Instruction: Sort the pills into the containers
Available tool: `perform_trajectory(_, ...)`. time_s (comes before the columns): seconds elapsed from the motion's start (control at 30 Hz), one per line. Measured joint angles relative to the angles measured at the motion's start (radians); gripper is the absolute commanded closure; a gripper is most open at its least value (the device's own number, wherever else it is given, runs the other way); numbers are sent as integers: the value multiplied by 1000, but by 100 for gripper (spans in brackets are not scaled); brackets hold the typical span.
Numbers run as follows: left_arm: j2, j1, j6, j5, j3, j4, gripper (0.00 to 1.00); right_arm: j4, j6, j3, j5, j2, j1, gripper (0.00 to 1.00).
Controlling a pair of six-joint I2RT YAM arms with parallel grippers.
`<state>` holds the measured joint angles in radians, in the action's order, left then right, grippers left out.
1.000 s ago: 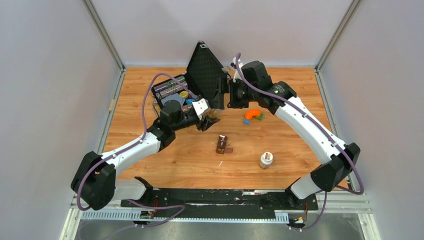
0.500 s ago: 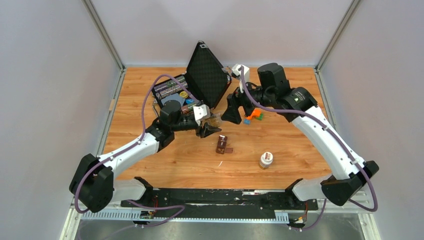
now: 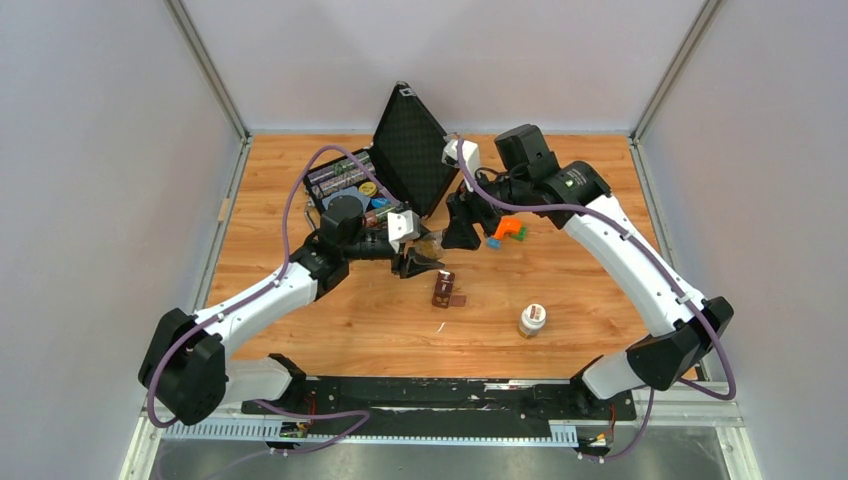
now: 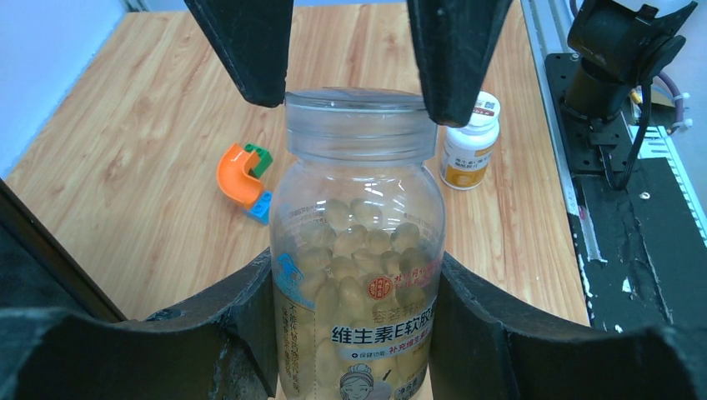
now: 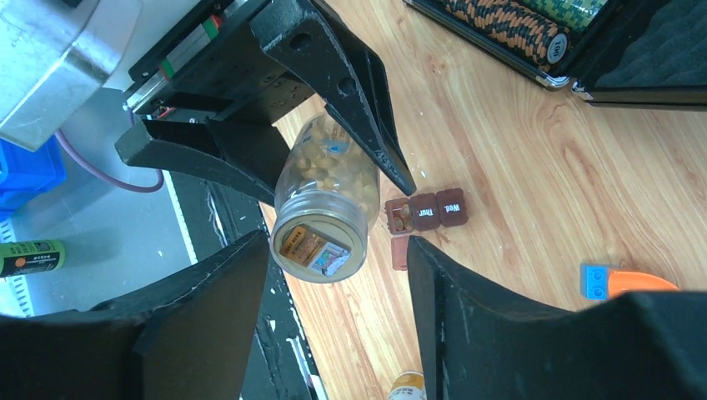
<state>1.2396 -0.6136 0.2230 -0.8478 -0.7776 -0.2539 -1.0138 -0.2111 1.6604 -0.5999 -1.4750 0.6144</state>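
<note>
The left tool (image 4: 357,267) pinches the clear pill bottle (image 4: 358,217) round its body and holds it above the tabletop (image 5: 517,192), with its cap (image 5: 321,246) turned toward the right tool (image 5: 333,243). That tool's jaws are spread either side of the cap without gripping it, probably ready to twist it off. The containers (image 5: 425,212) lie on the tabletop just below, one lid flipped open for pills.

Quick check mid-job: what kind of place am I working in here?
Probably a lab test cell for robot trials: plain grey wall panels on aluminium posts box in a wooden tabletop, with unrelated props like an orange toy block and a black case.
</note>
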Motion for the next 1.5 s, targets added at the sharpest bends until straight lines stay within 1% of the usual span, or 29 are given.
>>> perform_trajectory(0.2,0,0,0,-2,0,1,100,1,4,7,-15,-21,0,39)
perform_trajectory(0.23,1,0,0,0,0,1,100,1,5,7,-15,-24,0,42)
perform_trajectory(0.3,3,0,0,2,0,2,100,1,10,7,-16,-30,1,53)
perform_trajectory(0.33,5,0,0,7,0,2,100,1,13,7,-17,-31,1,62)
perform_trajectory(0.4,10,1,-1,12,0,2,100,1,24,7,-18,-32,5,88)
perform_trajectory(0.43,11,1,-1,10,0,3,100,2,33,7,-8,-33,5,95)
perform_trajectory(0.47,11,1,-1,12,0,3,100,2,43,7,-4,-35,5,99)
perform_trajectory(0.57,18,2,-5,32,0,-1,100,10,111,8,13,-45,5,100)
perform_trajectory(0.7,38,3,-12,92,0,-18,100,50,246,-2,65,-58,2,94)
perform_trajectory(0.77,48,4,-13,124,0,-28,100,79,340,-10,106,-63,2,89)
perform_trajectory(0.83,60,5,-16,160,0,-42,100,98,454,-11,158,-71,3,90)
perform_trajectory(0.9,68,7,-16,192,0,-50,100,116,570,-11,202,-81,3,87)
perform_trajectory(0.97,70,9,-16,224,0,-57,100,135,653,-10,230,-92,3,83)
perform_trajectory(1.0,70,11,-16,240,0,-58,100,143,688,-8,245,-98,3,75)
perform_trajectory(1.07,70,14,-15,270,0,-59,100,143,745,12,271,-117,5,48)
perform_trajectory(1.13,70,17,-15,292,0,-64,100,146,788,24,297,-126,7,25)
perform_trajectory(1.17,70,16,-14,291,0,-72,100,153,808,24,312,-126,10,19)
perform_trajectory(1.2,69,11,-14,288,0,-80,100,162,818,24,327,-126,13,14)
perform_trajectory(1.27,67,4,-15,281,0,-89,100,177,819,24,353,-124,18,12)
perform_trajectory(1.37,64,-3,-15,274,0,-89,100,189,776,21,365,-107,16,11)
perform_trajectory(1.5,56,-2,-13,257,0,-85,100,205,629,-19,323,-36,-2,11)
